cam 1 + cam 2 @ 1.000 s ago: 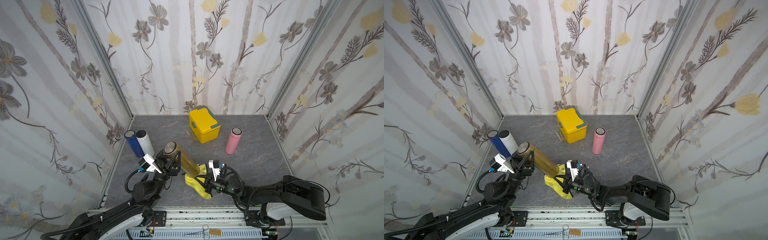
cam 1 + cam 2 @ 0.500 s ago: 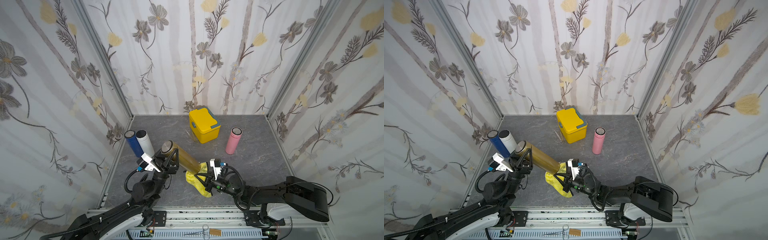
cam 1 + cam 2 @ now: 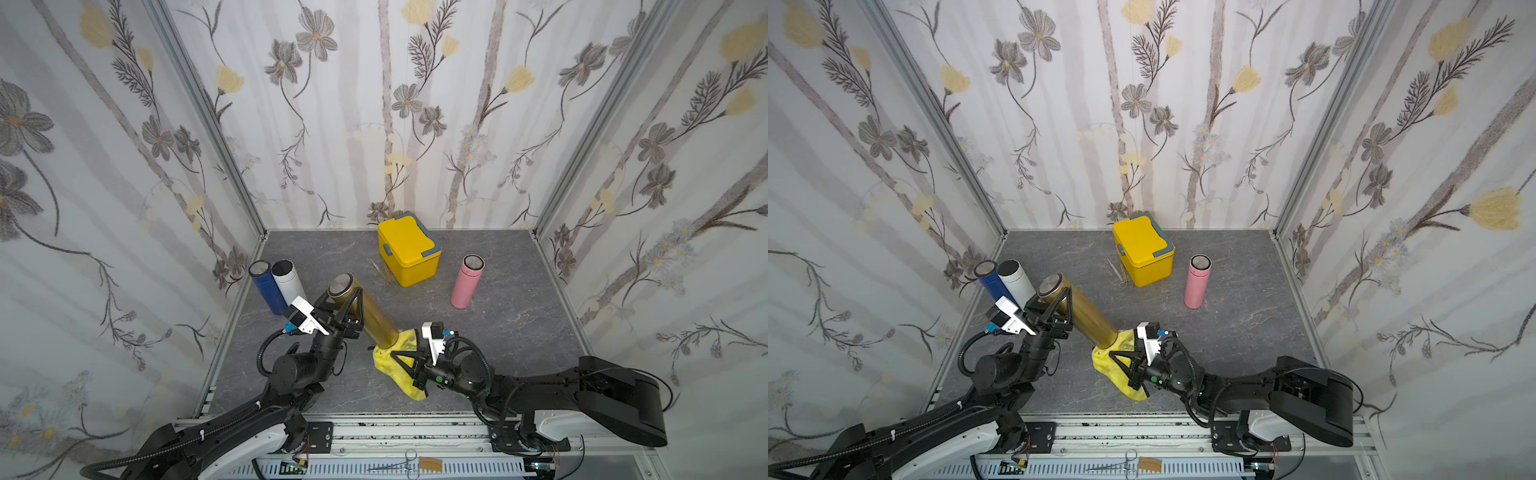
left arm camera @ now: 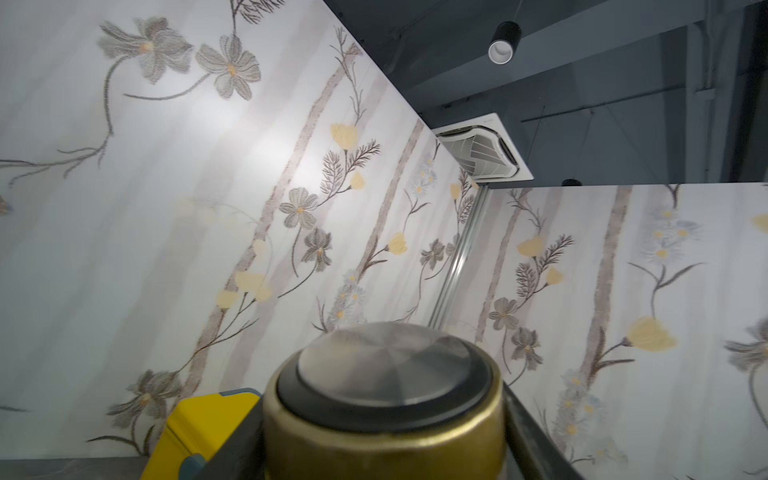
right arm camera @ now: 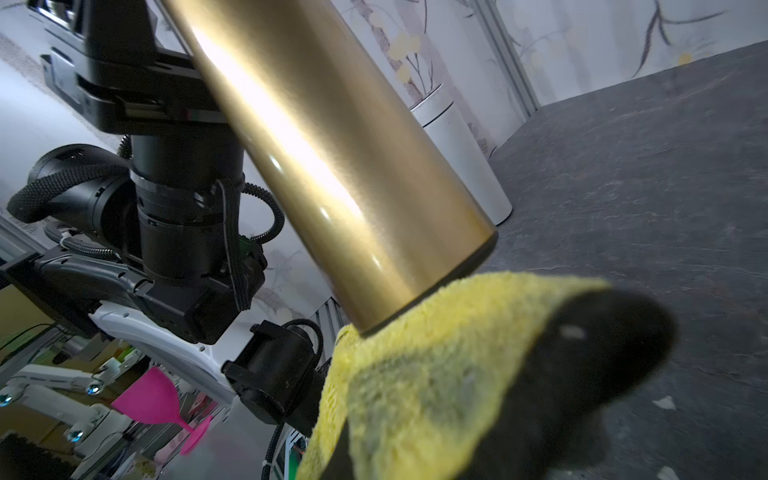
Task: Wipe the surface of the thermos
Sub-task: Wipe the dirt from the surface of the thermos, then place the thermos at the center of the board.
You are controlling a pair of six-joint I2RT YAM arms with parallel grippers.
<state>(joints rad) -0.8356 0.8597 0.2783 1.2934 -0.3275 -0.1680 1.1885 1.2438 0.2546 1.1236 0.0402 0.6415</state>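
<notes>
Gold thermos tilted, base on yellow cloth
The left claw pinches the thermos just below its cap. The flask slants away from that claw to meet the cloth, which the right claw holds clamped just beside the base.

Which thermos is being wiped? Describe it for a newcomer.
From the yellow box at the back wall, come toward the robot's left hand. It holds the gold thermos tilted, base on the cloth. The blue thermos, white thermos and pink thermos stand upright.
</notes>
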